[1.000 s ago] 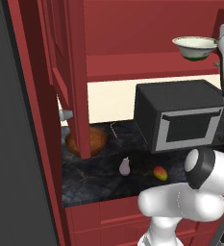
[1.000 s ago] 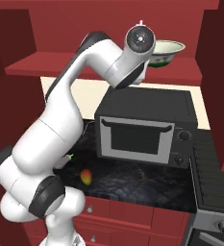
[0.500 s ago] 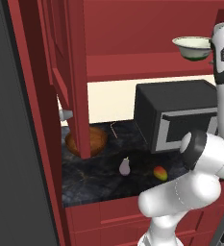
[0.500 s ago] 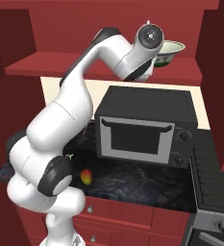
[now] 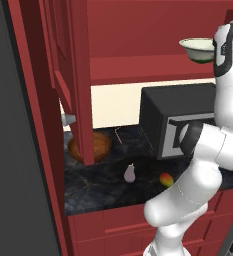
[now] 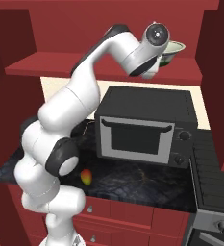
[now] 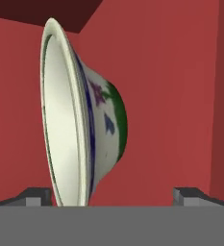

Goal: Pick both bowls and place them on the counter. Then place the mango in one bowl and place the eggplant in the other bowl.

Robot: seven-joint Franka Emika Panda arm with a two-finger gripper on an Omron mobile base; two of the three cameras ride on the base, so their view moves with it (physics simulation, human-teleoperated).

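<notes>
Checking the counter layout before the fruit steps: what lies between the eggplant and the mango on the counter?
Nothing: in the left base view the eggplant and the mango lie apart, with only bare dark counter between them.

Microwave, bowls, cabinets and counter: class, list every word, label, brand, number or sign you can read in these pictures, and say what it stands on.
No readable text in any view.
Microwave: two plain knobs, with no brand or numbers to read.
White bowl: painted blue, purple and green decoration, no letters.
Cabinets and counter: no labels or signs.
</notes>
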